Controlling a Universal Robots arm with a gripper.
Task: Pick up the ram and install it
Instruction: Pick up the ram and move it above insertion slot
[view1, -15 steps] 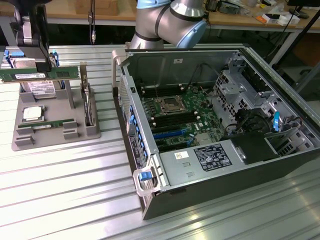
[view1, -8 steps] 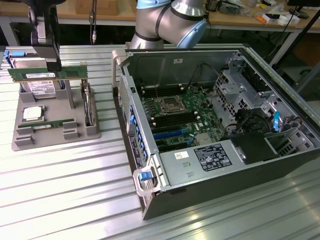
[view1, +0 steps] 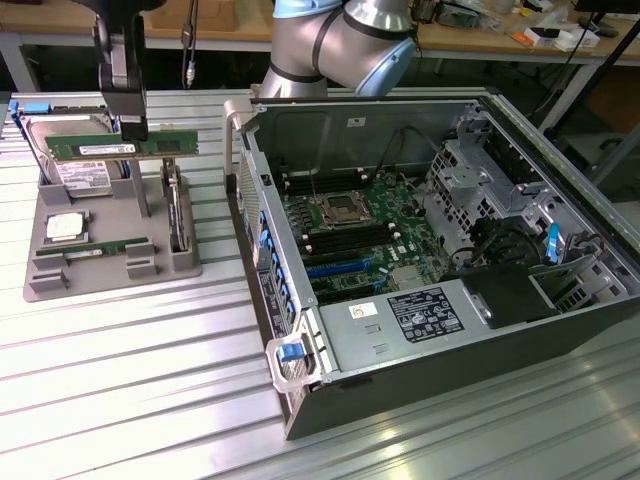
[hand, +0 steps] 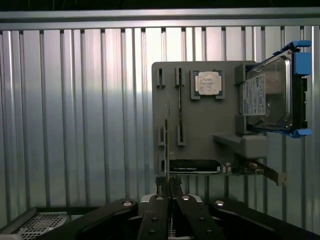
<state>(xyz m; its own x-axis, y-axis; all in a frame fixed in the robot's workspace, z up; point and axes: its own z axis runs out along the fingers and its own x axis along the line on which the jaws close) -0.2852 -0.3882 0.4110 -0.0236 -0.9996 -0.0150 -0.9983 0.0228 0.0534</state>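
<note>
A slatted metal table (view1: 120, 380) is carrying everything, and an open computer case (view1: 450, 385) is lying on it at the exterior view's right, with its motherboard (view1: 350, 235) facing up. The robot arm (view1: 340, 45) is reaching across the far side of the case towards the exterior view's left. There a grey parts tray (view1: 60, 275) is sitting, well apart from the case. A silver hard drive (view1: 80, 175) with blue side rails is leaning at the far end of that tray. An expansion card (view1: 177, 215) is standing on edge along the tray's side nearest the case. The ram (view1: 100, 148), a long green stick with a white label, is hanging level in the air above the far part of the tray. It is hanging in front of the hard drive and clear of the tray's slots. A second memory stick (view1: 100, 248) is lying in a slot towards the near end of the tray. A square silver CPU (view1: 65, 226) is resting in its pocket between that stick and the hard drive. The gripper (view1: 133, 132) is pointing straight down, with its fingers pinched nearly together on the top edge of the ram. In the wrist view the gripper (hand: 168, 182) is clamping the ram (hand: 166, 145), which is showing edge-on over the tray (hand: 205, 120).
</note>
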